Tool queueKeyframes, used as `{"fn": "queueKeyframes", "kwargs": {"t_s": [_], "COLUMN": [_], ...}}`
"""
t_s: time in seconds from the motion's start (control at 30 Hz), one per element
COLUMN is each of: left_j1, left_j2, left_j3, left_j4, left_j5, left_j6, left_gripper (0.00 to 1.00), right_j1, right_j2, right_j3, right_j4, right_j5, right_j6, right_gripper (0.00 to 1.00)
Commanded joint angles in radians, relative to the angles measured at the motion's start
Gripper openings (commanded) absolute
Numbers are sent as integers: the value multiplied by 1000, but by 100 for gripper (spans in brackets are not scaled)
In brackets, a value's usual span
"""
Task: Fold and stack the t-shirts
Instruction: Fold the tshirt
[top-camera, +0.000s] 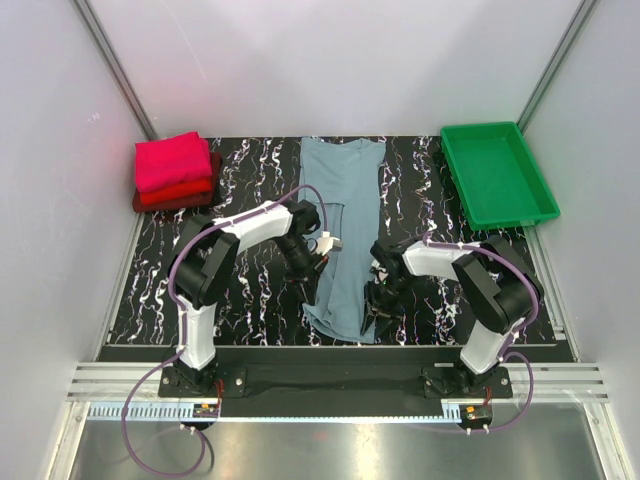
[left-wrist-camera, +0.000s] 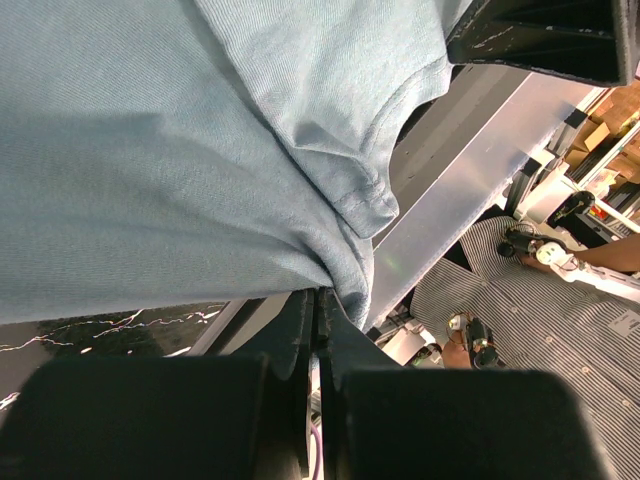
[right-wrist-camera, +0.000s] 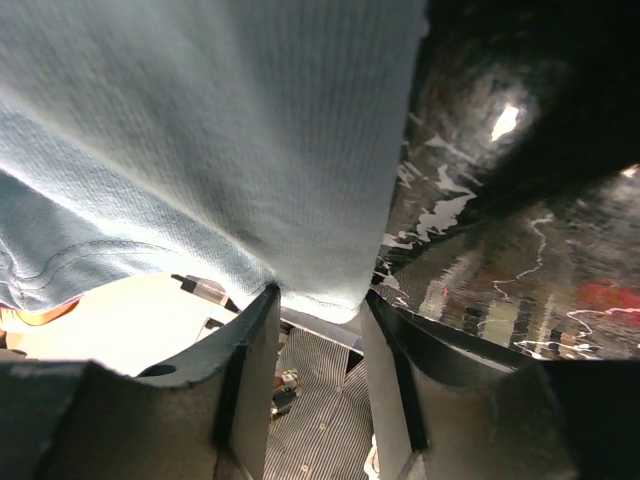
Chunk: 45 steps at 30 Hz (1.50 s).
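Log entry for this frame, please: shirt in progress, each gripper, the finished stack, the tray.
shirt in work: grey-blue t-shirt, laid out as a long strip, centre of the top view
left gripper: shut on the shirt's left edge, near end
right gripper: jaws apart, the shirt's right edge between them
stack: magenta-pink shirt folded on top of red shirt, far left corner
green tray: far right corner, apart from the shirts
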Motion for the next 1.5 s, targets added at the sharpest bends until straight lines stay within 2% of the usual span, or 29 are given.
{"fn": "queueKeyframes", "kwargs": {"t_s": [0.0,0.17,0.23,0.3,0.33,0.37,0.5,0.7,0.9,1.3,1.47], "left_j1": [2,2,2,2,2,2,2,19,22,36,73], "left_j2": [-45,-50,-56,-68,-70,-74,-79,-102,-91,-12,7], "left_j3": [2,7,4,-5,-9,-9,-9,-21,-19,218,278], "left_j4": [8,4,0,4,7,5,7,-22,-38,-75,-43], "left_j5": [21,27,30,34,34,34,34,28,10,-24,-109], "left_j6": [0,2,2,0,0,0,3,22,46,68,57], "left_gripper": [0,0,0,0,0,0,0,0,0,0,0], "right_j1": [21,27,33,45,48,53,60,34,-51,-170,-243], "right_j2": [53,108,134,143,149,152,142,-28,-185,-191,-151], "right_j3": [-13,26,49,69,76,79,89,67,68,267,385], "right_j4": [-40,-24,-24,-34,-36,-45,-65,-165,-258,-206,-160], "right_j5": [6,59,70,90,98,116,134,167,200,271,309], "right_j6": [41,42,41,36,33,28,18,-12,-91,-234,-271], "right_gripper": [46,49,43,35,18,13,0,0,0,0,0]}}
